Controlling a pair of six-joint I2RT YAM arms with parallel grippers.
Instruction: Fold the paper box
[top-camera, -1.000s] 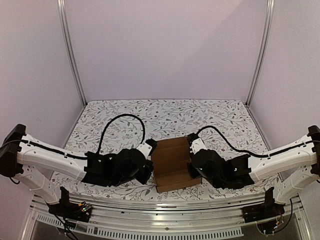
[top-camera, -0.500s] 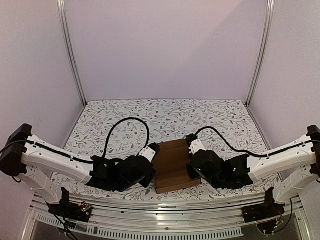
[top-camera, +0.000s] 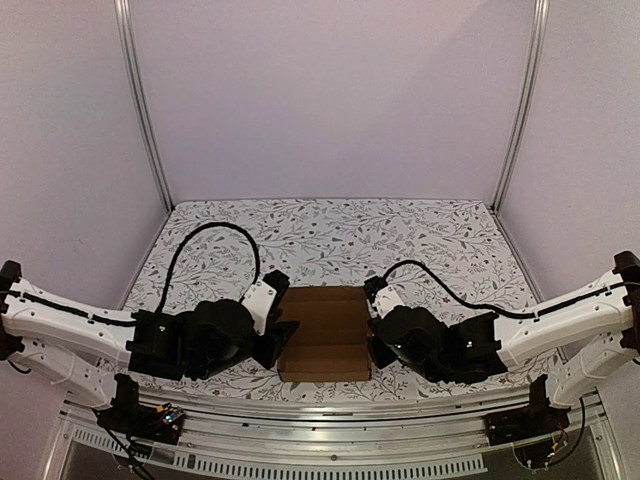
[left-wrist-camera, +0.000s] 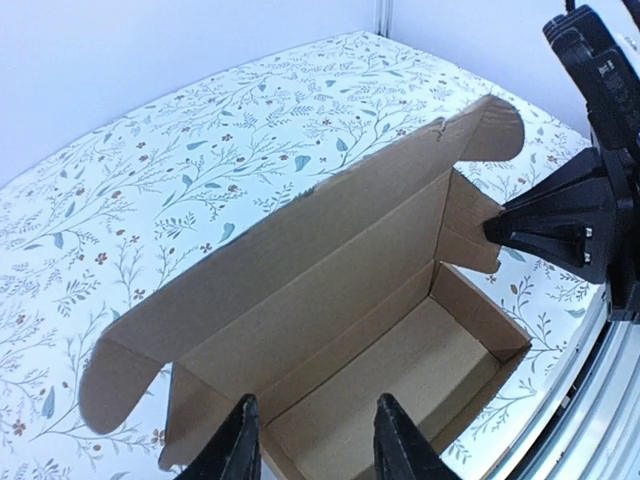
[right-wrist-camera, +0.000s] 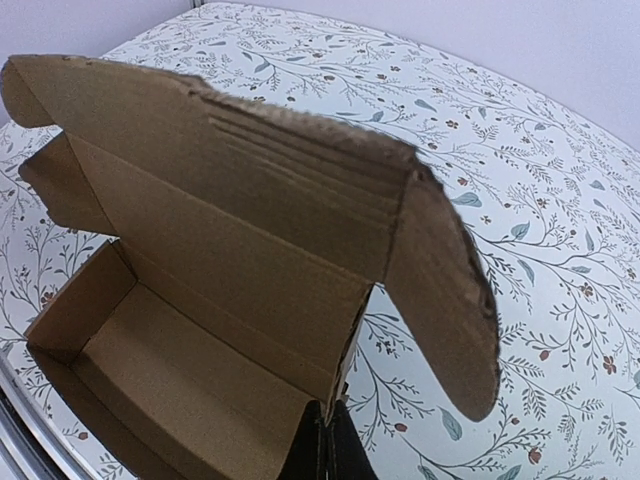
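The paper box (top-camera: 325, 335) is brown cardboard, a shallow open tray standing on the table between both arms, its lid flap (left-wrist-camera: 330, 235) raised at the far side with rounded ear tabs. My left gripper (top-camera: 278, 342) is open at the box's left end. In the left wrist view its fingertips (left-wrist-camera: 246, 432) stand apart with the tray's left end wall showing between them. My right gripper (right-wrist-camera: 330, 450) is shut on the raised lid's right side flap (right-wrist-camera: 345, 345), pinching its thin edge. The box's inside is empty.
A floral-patterned cloth (top-camera: 330, 240) covers the table. Pale walls and two aluminium posts (top-camera: 140, 100) close in the back and sides. A metal rail (top-camera: 320, 430) runs along the near edge by the arm bases. The right arm's black body (left-wrist-camera: 590, 200) sits just beyond the box's right end.
The box has slid left and squared up with the table edge. My left gripper has opened and let go, and its arm has drawn back to the left. The right gripper stays shut on the box.
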